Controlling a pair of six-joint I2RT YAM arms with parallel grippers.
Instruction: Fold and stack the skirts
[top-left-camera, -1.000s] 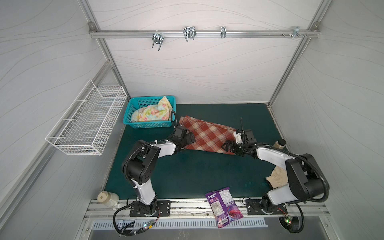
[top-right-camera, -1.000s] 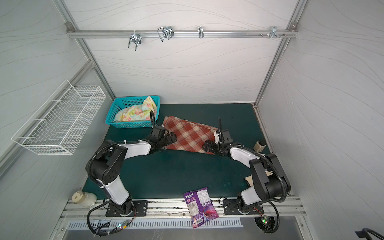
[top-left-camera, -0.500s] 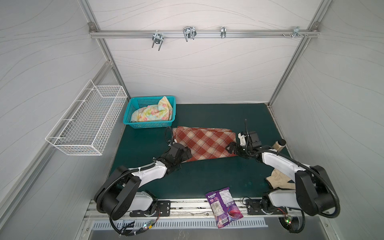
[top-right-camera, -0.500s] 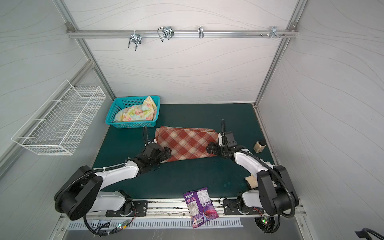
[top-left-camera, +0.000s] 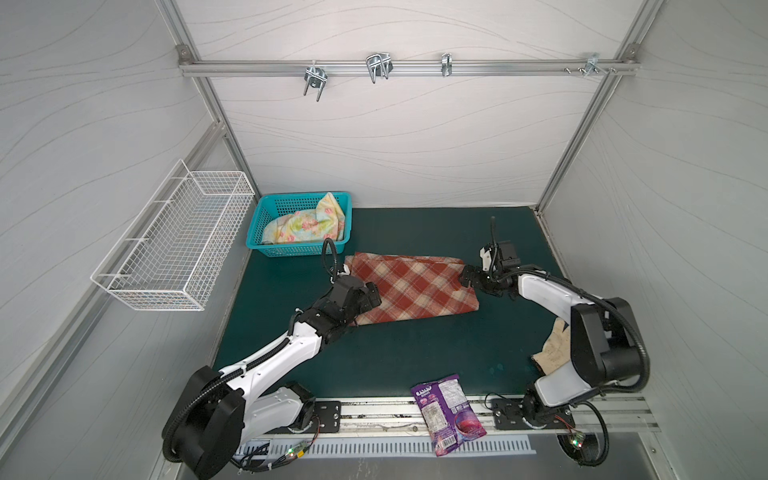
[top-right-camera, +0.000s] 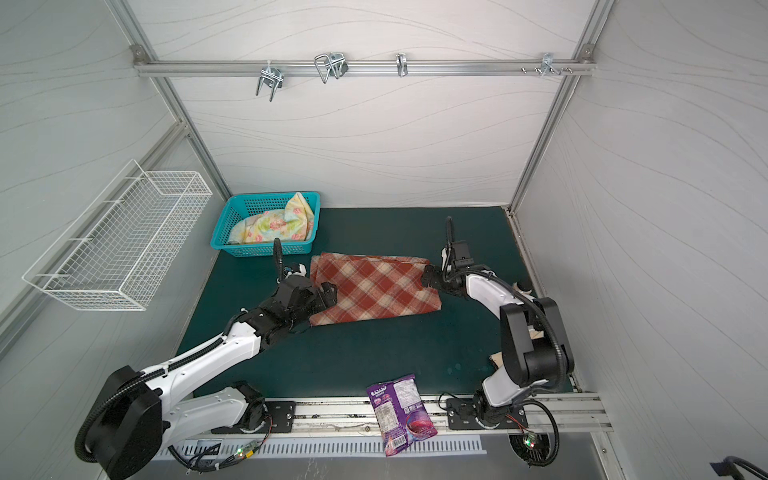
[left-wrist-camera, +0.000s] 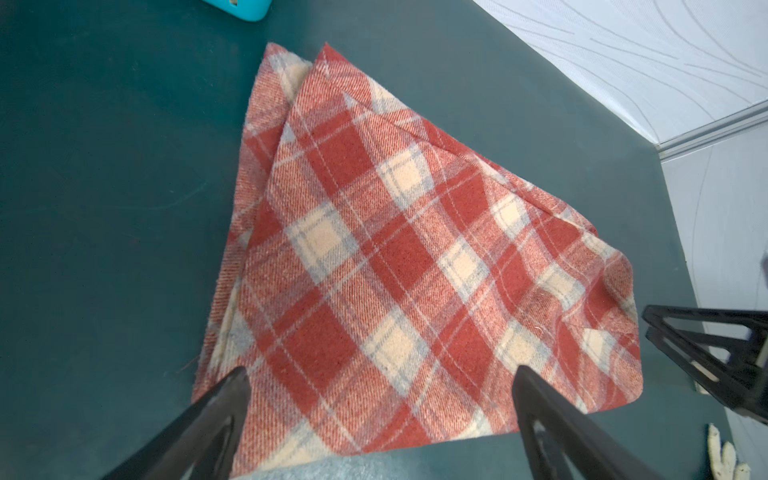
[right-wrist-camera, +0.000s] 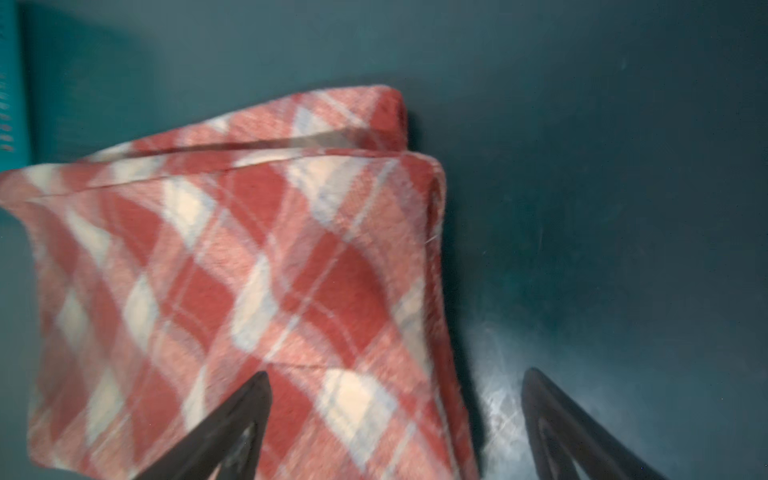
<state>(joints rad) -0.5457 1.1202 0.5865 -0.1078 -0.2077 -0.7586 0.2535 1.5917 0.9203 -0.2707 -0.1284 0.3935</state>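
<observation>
The rust-red and cream plaid skirt (top-left-camera: 411, 286) (top-right-camera: 374, 286) lies folded on the green mat in both top views. My left gripper (top-left-camera: 369, 297) (top-right-camera: 328, 291) stands open at its left end. In the left wrist view its fingers straddle a corner of the plaid skirt (left-wrist-camera: 395, 249), left gripper (left-wrist-camera: 382, 382). My right gripper (top-left-camera: 467, 277) (top-right-camera: 428, 276) is open at the right end. In the right wrist view, right gripper (right-wrist-camera: 395, 382), one finger is over the plaid skirt (right-wrist-camera: 249, 270) and one over bare mat. The flowered pastel skirt (top-left-camera: 307, 222) (top-right-camera: 274, 222) lies bunched in the basket.
The teal basket (top-left-camera: 299, 249) sits at the mat's back left, close behind my left wrist. A white wire basket (top-left-camera: 178, 245) hangs on the left wall. A cream glove (top-left-camera: 552, 351) lies by the right arm's base, and a purple snack bag (top-left-camera: 446, 409) on the front rail.
The plaid skirt went from lying slantwise to lying level and nearer the front. The left arm stretched out low over the mat. Both grippers stayed at the skirt's ends.
</observation>
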